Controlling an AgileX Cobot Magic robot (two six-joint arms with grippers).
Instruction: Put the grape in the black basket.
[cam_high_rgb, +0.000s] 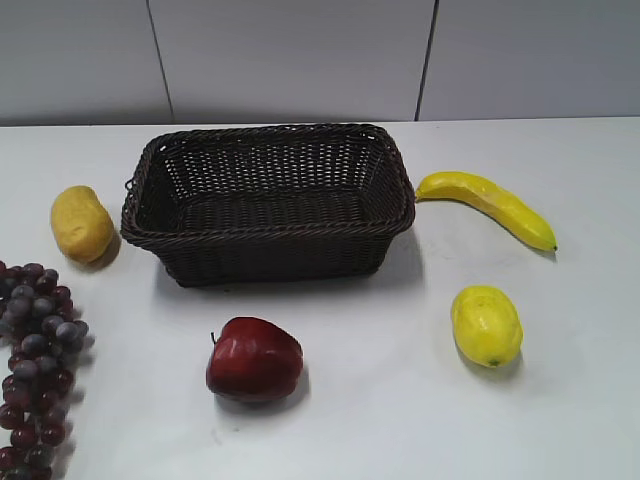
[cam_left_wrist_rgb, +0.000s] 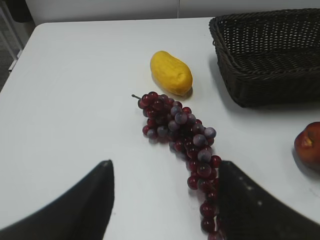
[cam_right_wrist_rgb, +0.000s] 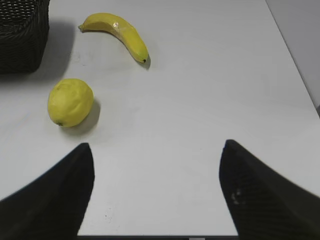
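The grape bunch (cam_high_rgb: 35, 360), long and dark red-purple with some greyish berries, lies on the white table at the far left edge of the exterior view. In the left wrist view the grape (cam_left_wrist_rgb: 182, 135) lies just ahead of my open left gripper (cam_left_wrist_rgb: 165, 172), its lower end appearing beside the right finger but not touching it. The black basket (cam_high_rgb: 268, 233), dark woven wicker, stands empty at the table's middle back; it also shows in the left wrist view (cam_left_wrist_rgb: 260, 75) and in the right wrist view (cam_right_wrist_rgb: 22, 50). My right gripper (cam_right_wrist_rgb: 156, 150) is open and empty over bare table. Neither gripper shows in the exterior view.
A yellow potato-like fruit (cam_high_rgb: 82, 224) lies left of the basket, and in the left wrist view (cam_left_wrist_rgb: 171, 73) beyond the grapes. A red apple (cam_high_rgb: 254, 359) sits in front of the basket. A banana (cam_high_rgb: 490, 204) and a lemon (cam_high_rgb: 486, 325) lie to the right.
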